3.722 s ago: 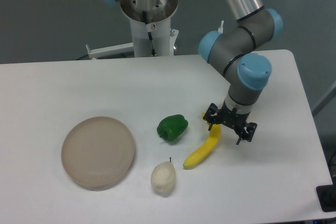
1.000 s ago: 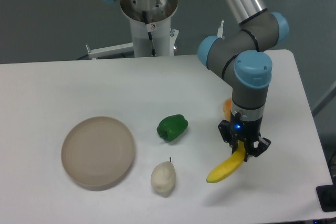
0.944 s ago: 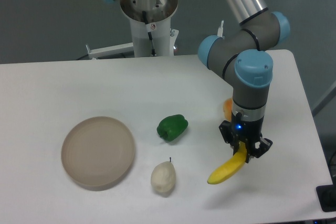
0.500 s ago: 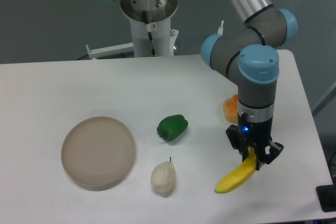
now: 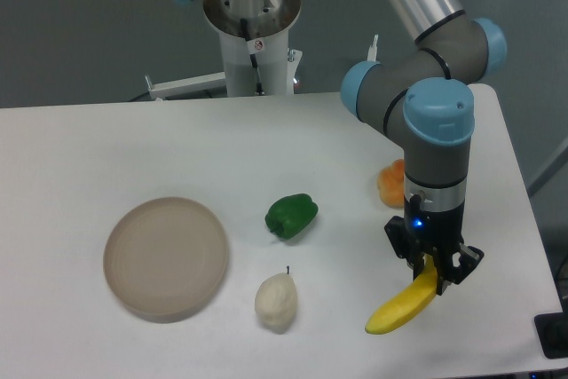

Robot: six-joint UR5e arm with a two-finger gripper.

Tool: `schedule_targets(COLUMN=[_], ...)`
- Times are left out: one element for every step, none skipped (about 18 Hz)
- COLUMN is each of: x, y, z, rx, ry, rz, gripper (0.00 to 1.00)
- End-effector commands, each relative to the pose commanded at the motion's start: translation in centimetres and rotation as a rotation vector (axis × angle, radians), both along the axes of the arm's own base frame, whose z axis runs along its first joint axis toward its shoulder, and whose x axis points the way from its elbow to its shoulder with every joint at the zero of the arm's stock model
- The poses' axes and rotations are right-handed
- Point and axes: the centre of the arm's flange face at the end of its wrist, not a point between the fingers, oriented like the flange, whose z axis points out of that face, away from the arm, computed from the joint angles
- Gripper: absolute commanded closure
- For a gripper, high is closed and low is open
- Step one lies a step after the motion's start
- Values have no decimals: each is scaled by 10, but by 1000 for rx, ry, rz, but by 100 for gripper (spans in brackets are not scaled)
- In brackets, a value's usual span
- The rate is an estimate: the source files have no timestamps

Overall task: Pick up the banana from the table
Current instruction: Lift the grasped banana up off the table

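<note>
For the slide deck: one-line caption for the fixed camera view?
Claw grips the banana by one end above the table.

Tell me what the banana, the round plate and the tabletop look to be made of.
The banana, held in the gripper, is smooth, uniformly bright yellow with a slight sheen and no spots; that may mean plastic, but real fruit cannot be ruled out. The plate is matte beige with a raised rim, perhaps plastic or unglazed ceramic. The table is plain matte white, likely laminate or painted board.
</note>
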Motion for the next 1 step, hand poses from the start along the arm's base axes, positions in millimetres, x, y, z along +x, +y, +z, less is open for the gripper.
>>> schedule_targets(x=[0], y=[0], z=[0], rx=[3], ry=[-2], rz=[8], gripper=[70])
